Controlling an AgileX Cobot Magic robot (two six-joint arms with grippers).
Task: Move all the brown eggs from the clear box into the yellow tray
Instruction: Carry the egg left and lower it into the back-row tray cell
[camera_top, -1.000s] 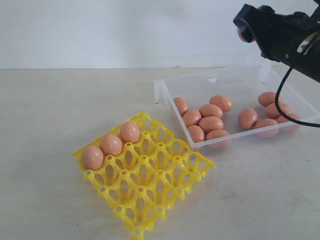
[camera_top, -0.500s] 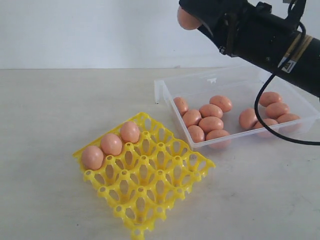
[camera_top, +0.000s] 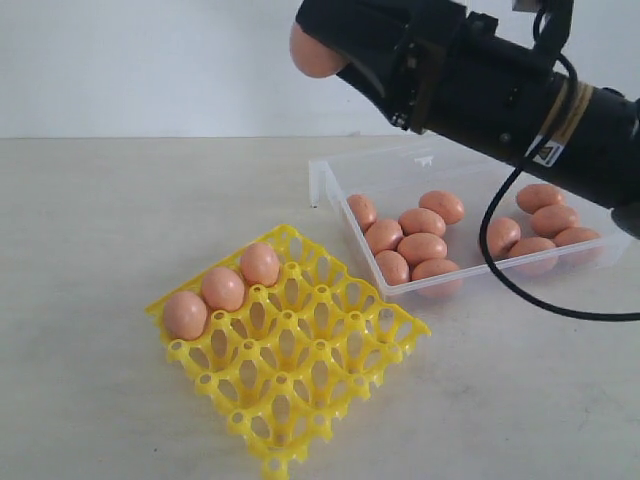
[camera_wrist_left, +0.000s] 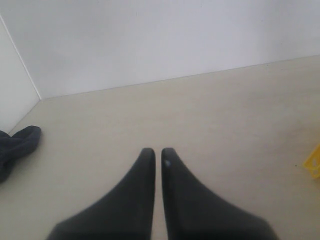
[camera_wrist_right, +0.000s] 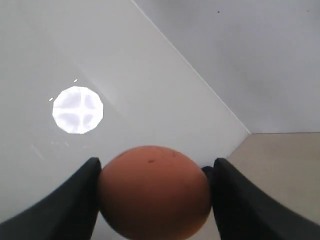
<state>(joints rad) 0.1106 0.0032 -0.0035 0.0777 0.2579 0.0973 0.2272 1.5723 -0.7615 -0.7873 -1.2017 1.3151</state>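
right pincer (camera_top: 322, 48): jaws set wide and clamped on one brown egg (camera_top: 312, 50), one finger against each side of it in the right wrist view (camera_wrist_right: 154, 197). the pincer is raised well above the counter (camera_top: 120, 220), above and behind the yellow tray (camera_top: 300, 400). the egg's rounded end projects past the fingertips; its long axis cannot be told.

left pincer (camera_wrist_left: 157, 156): fingers nearly together with a thin gap, holding nothing, raised over bare counter.

three eggs (camera_top: 223, 288) sit upright in the tray's back-left row of cups. the tray has one corner toward the camera. the remaining eggs (camera_top: 422, 247) lie on their sides in the clear box (camera_top: 330, 185), in two clusters.

a small white label (camera_top: 545, 152) on the right arm is too small to read.
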